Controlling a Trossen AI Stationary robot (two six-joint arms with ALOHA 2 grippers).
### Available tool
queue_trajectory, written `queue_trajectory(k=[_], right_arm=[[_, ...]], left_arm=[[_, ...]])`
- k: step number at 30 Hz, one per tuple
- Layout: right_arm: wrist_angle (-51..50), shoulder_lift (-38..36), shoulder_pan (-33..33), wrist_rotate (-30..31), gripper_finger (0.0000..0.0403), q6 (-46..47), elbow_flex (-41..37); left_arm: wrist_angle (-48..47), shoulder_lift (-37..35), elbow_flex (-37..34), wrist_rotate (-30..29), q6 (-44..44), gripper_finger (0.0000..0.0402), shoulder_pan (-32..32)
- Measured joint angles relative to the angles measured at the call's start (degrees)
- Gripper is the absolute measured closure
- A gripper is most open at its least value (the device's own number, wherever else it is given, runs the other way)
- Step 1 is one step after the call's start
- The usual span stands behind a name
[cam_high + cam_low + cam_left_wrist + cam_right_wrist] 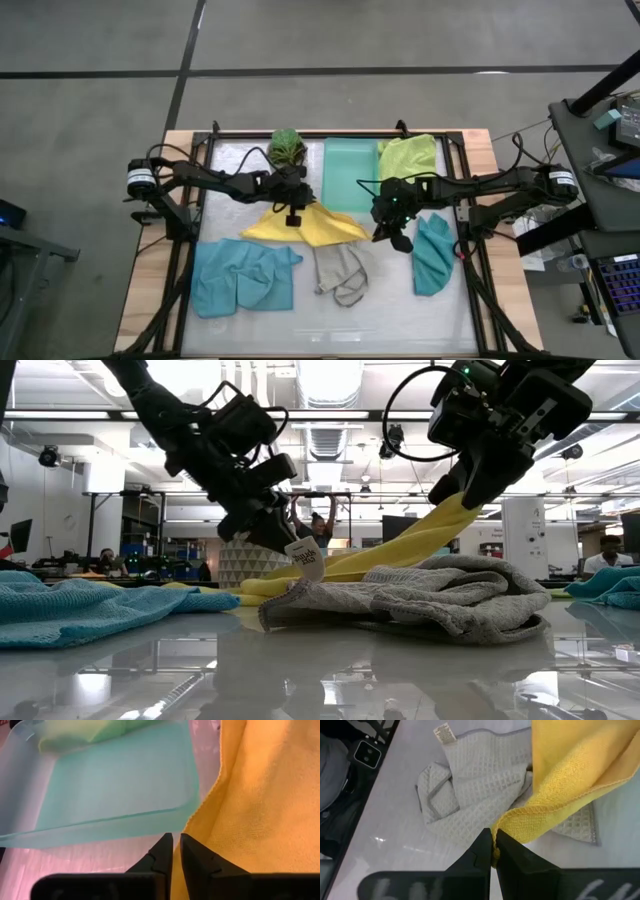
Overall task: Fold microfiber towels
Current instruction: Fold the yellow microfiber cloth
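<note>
The yellow towel (305,228) lies spread in the table's middle, its right end raised. My right gripper (493,840) is shut on that raised end. My left gripper (176,840) stands over the towel's far edge near the mint tray (350,172), its fingers closed to a narrow slit with the yellow hem beside them. The pale grey towel (340,275) lies crumpled in front, partly under the yellow one. A light blue towel (240,278) lies at the near left, a teal one (433,255) at the right, and a lime green one (410,155) at the far right. My left gripper is shut on nothing beside the yellow towel's far edge (192,822), coming slanting down from the table's left. The cloth here lies low near the table. My right gripper pinches a bunched, hemmed corner of the yellow towel (509,820) between its two fingers, slanting down from the table's right. That end is lifted clear, and the cloth slopes down leftward in a stretched band (400,550) over the grey towel.
A small potted plant (287,147) stands at the far edge beside the left arm. The grey towel's white tag (305,558) sticks up below the left gripper. People show in the room beyond the table in the low view.
</note>
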Motion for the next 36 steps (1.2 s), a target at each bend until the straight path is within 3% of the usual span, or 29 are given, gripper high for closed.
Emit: queue_trajectory(k=[4, 16, 21, 36], right_arm=[[1.9, 0.0, 0.0, 0.0, 0.0394, 0.4, 0.0], [5.3, 0.0, 0.8, 0.0, 0.0394, 5.3, -0.1], [5.3, 0.0, 0.8, 0.0, 0.0377, 7.0, -0.1], [5.4, -0.1, 0.8, 0.0, 0.0267, 8.0, -0.1]], left_arm=[[0.0, 0.0, 0.2, -0.1, -0.1, 0.0368, 0.0], [1.1, 1.5, 0.2, -1.2, 0.4, 0.0273, 0.1], [1.0, 2.3, 0.4, -1.3, 1.6, 0.027, 0.0], [-0.1, 2.4, 0.2, -2.4, 2.5, 0.0275, 0.0]])
